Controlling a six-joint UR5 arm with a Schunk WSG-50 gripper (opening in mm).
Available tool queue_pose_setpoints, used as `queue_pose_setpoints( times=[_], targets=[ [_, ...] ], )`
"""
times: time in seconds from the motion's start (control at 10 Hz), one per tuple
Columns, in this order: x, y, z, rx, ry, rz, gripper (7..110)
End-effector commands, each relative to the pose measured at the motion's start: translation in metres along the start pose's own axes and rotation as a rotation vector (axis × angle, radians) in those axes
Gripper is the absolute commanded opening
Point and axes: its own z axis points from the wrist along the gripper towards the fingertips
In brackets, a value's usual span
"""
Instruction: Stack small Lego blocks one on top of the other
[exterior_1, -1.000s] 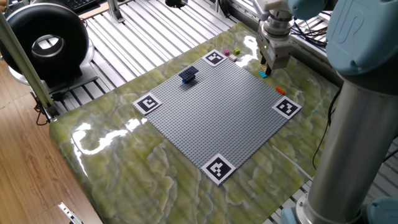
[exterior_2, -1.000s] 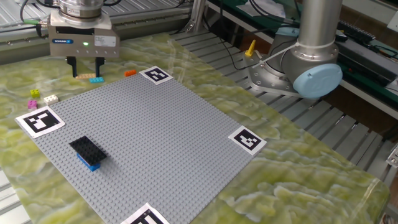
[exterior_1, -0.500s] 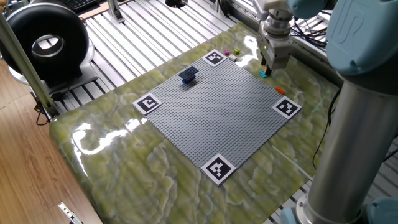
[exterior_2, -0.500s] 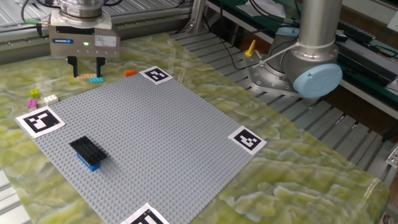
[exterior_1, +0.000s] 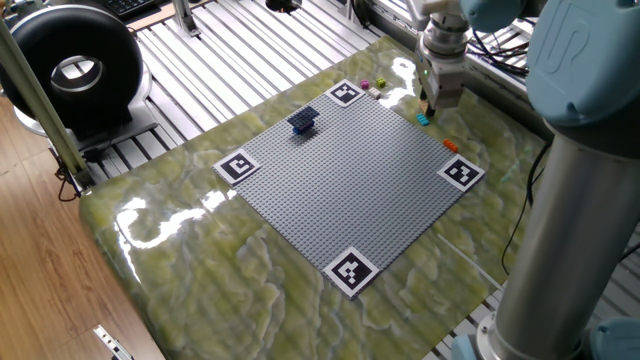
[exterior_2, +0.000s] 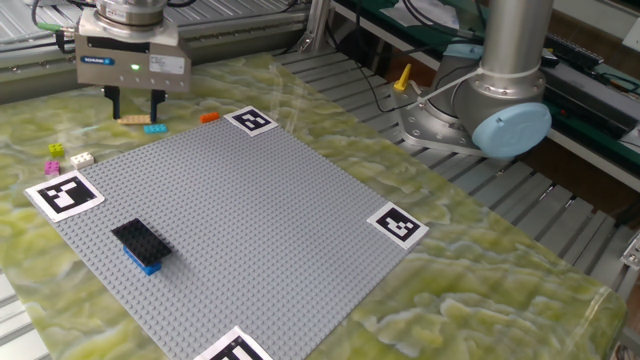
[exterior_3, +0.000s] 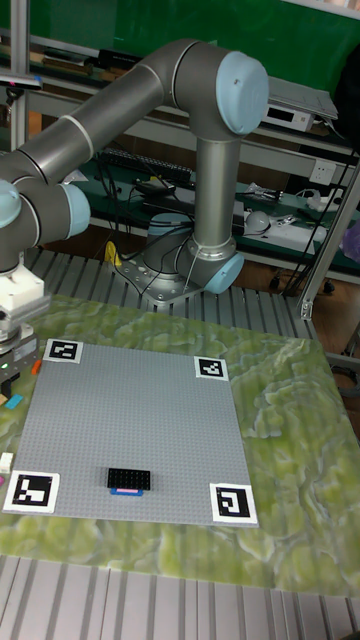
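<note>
Beyond the far edge of the grey baseplate (exterior_2: 230, 235), the gripper (exterior_2: 132, 103) has shifted slightly away from the plate and risen a little since a second ago; its fingers stand parted, holding the tan brick (exterior_2: 131, 120) between them, with the cyan brick (exterior_2: 155, 128) just beside it; the green marbled tabletop (exterior_2: 480, 270) spreads wide around the plate, whose corners carry marker squares (exterior_2: 401, 225); a black brick stacked on a blue one (exterior_2: 141, 243) sits on the plate; orange (exterior_2: 209, 117), magenta (exterior_2: 53, 167) and green (exterior_2: 54, 150) bricks lie off it.
</note>
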Motion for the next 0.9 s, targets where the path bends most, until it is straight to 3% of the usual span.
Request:
queue_pose_setpoints(
  times=[0.0, 0.1, 0.6, 0.8],
  targets=[
    [-0.003, 0.000, -0.013, 0.010, 0.001, 0.061, 7],
    [-0.006, 0.000, -0.018, 0.012, 0.001, 0.077, 7],
    [-0.043, 0.015, -0.031, -0.062, -0.113, 0.250, 7],
    [-0.050, 0.008, -0.048, -0.045, -0.107, 0.294, 7]
  ],
)
